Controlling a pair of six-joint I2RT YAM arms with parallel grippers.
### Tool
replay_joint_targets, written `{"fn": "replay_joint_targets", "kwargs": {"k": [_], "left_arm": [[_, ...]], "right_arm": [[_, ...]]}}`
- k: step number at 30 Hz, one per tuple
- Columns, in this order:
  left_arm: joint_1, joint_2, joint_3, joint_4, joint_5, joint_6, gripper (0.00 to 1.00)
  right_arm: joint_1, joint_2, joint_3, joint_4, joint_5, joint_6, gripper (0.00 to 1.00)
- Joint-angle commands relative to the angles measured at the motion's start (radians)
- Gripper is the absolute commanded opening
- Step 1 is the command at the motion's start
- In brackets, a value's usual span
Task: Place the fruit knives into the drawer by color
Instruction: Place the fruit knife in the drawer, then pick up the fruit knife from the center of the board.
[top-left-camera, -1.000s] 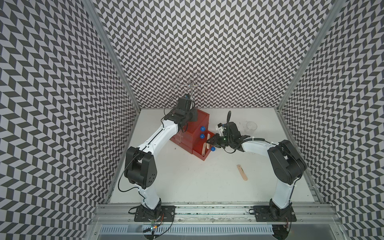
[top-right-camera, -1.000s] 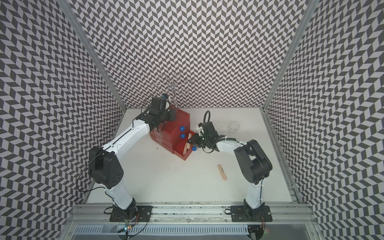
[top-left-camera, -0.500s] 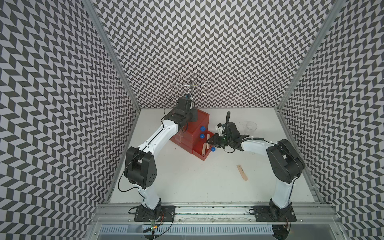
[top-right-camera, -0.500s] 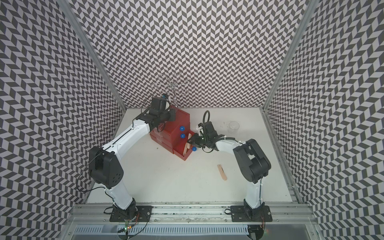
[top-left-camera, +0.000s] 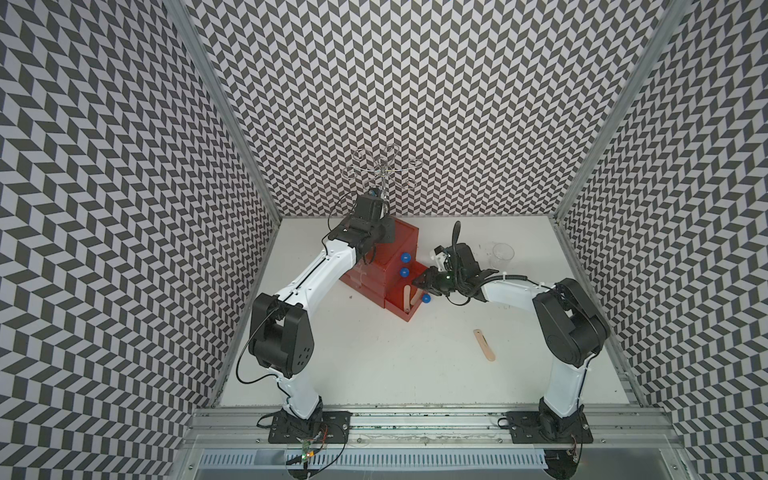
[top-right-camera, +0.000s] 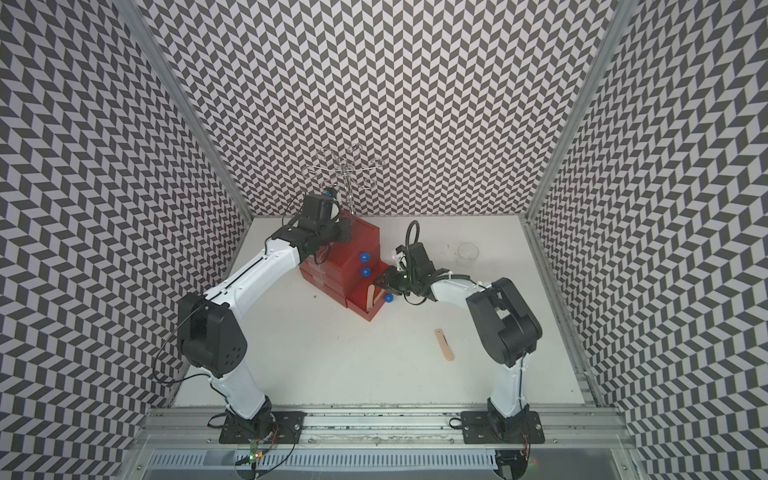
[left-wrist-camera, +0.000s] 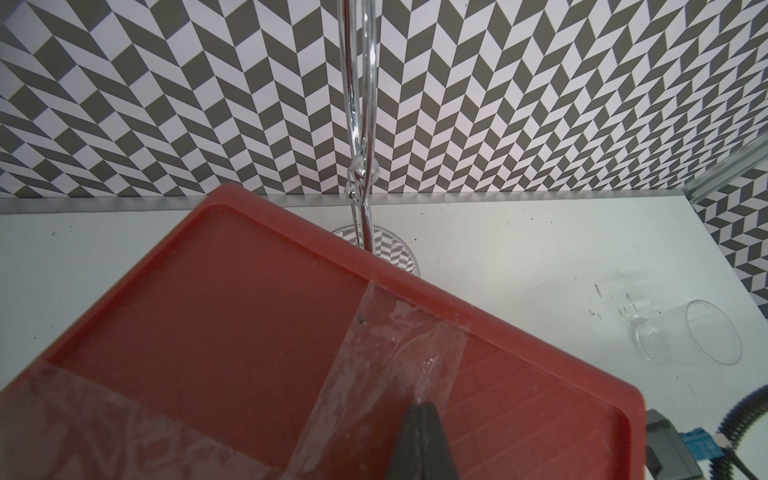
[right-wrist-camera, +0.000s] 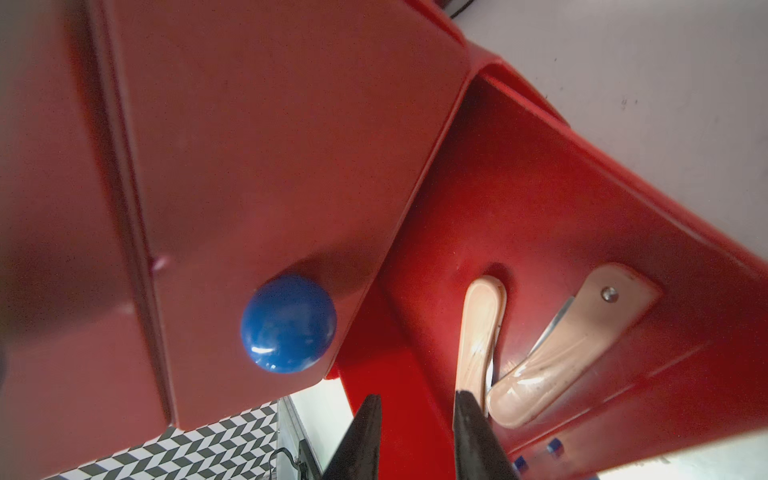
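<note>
Drawer tray (top-left-camera: 397, 311) open, fruit knives (right-wrist-camera: 478, 332) inside; right gripper (right-wrist-camera: 417, 399) parted at its rim, seemingly empty; left gripper (left-wrist-camera: 422, 411) closed.

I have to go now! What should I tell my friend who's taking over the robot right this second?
Left gripper: shut, tip on top of the red drawer cabinet.
Right gripper: open, empty, over the pulled-out bottom drawer.
Done: two peach knives lie in that drawer.
To do: one peach knife on the table goes in, then probably close the drawer. No other knife colours in view.
</note>
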Motion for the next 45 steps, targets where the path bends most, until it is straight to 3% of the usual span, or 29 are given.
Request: {"fn": "replay_joint_targets", "kwargs": {"k": [1, 5, 10, 16, 24, 31, 45], "left_arm": [[0.002, 0.116, -0.077, -0.283, -0.006, 0.001, 0.0], [0.001, 0.116, -0.078, -0.283, -0.006, 0.002, 0.0], [0.001, 0.116, -0.078, -0.282, -0.006, 0.002, 0.0], [0.0, 0.117, -0.078, -0.283, -0.006, 0.001, 0.0], [-0.001, 0.126, -0.078, -0.283, -0.003, -0.001, 0.0], [-0.002, 0.121, -0.078, -0.284, -0.01, 0.0, 0.0], [-0.004, 0.12, -0.076, -0.285, -0.009, 0.0, 0.0]], "right_arm": [[0.006, -0.059, 0.051, -0.013, 0.0, -0.059, 0.31], [0.006, -0.128, 0.146, -0.207, 0.065, -0.174, 0.31], [0.006, -0.196, 0.253, -0.532, 0.238, -0.3, 0.32], [0.006, -0.309, 0.141, -0.761, 0.49, -0.326, 0.32], [0.005, -0.501, -0.101, -0.851, 0.611, -0.254, 0.37], [0.005, -0.461, -0.23, -0.844, 0.628, -0.248, 0.39], [-0.014, -0.374, -0.261, -0.818, 0.625, -0.269, 0.39]]}}
